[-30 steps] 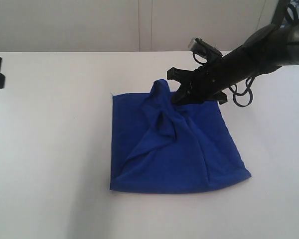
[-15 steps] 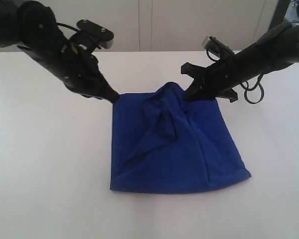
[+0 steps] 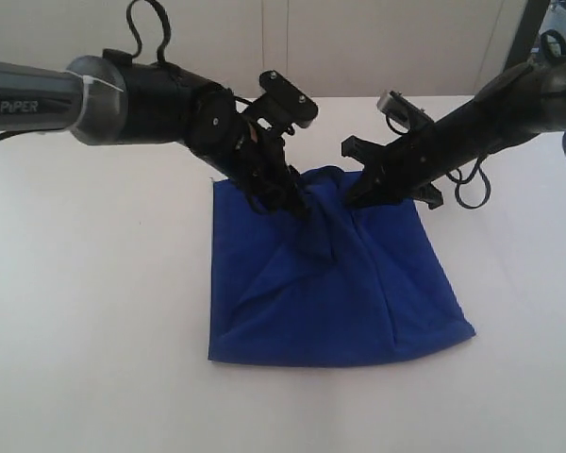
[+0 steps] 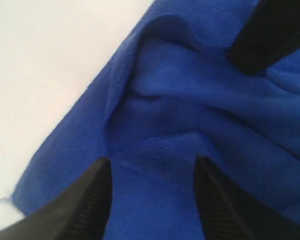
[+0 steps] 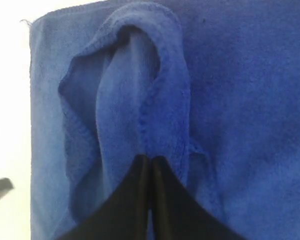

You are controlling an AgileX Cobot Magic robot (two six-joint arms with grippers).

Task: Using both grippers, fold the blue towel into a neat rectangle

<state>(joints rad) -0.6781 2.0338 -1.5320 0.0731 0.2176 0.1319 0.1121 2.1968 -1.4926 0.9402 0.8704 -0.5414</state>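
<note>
Plain royal blue towel [image 3: 358,293]; black left gripper [image 4: 151,162], right gripper [image 5: 150,159]; white table [image 3: 94,311]; wall [image 3: 170,47] apparently off-white.

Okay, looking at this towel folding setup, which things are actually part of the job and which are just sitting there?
Part of the job:
- blue towel, bunched near its far edge
- left gripper, open just over the cloth
- right gripper, pinching a raised fold

Just there:
- white table
- pale wall behind

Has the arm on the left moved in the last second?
Yes. The left arm swung in from the table's left edge, past the blue towel's far left corner; its open fingers now reach the bunched fold.
</note>
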